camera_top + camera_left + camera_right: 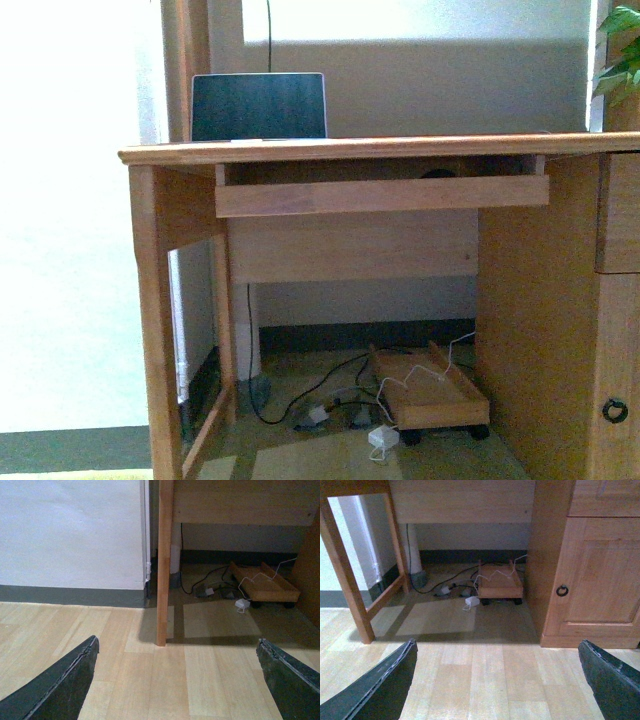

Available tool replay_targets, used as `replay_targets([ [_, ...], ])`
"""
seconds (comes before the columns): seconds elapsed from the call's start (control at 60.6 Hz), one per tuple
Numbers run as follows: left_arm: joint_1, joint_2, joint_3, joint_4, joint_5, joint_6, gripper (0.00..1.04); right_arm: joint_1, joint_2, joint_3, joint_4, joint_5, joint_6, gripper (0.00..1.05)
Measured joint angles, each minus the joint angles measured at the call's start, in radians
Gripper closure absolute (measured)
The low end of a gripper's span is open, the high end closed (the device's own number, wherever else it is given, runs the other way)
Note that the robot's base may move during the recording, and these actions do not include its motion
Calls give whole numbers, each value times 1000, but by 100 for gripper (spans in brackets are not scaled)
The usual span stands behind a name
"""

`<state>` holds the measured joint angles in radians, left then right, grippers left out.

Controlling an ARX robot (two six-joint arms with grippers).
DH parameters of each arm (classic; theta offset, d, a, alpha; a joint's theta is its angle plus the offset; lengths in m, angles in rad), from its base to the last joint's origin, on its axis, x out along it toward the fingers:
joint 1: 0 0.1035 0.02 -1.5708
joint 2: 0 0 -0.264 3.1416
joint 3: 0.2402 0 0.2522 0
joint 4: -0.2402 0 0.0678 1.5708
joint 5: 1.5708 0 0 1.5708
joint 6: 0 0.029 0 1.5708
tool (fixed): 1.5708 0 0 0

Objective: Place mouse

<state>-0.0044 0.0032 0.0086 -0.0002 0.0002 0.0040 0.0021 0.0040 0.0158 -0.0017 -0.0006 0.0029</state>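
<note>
Jaws of left gripper [177, 642] and right gripper [497, 642] stood wide and empty, with mouse [437, 172] seemingly on desk tray [380, 195]

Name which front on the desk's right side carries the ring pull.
The lower cabinet door: it carries a dark ring pull. The drawer front above it shows no pull in view.

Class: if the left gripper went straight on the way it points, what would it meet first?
Likely the desk leg, just ahead of the left gripper; depth is unclear, so the floor could come first.
</note>
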Motion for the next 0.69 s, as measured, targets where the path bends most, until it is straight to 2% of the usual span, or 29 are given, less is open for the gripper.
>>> replay_targets([
  [0.693, 0, 0, 0, 0, 0, 0, 8, 0, 0, 0, 0, 0, 0, 7],
])
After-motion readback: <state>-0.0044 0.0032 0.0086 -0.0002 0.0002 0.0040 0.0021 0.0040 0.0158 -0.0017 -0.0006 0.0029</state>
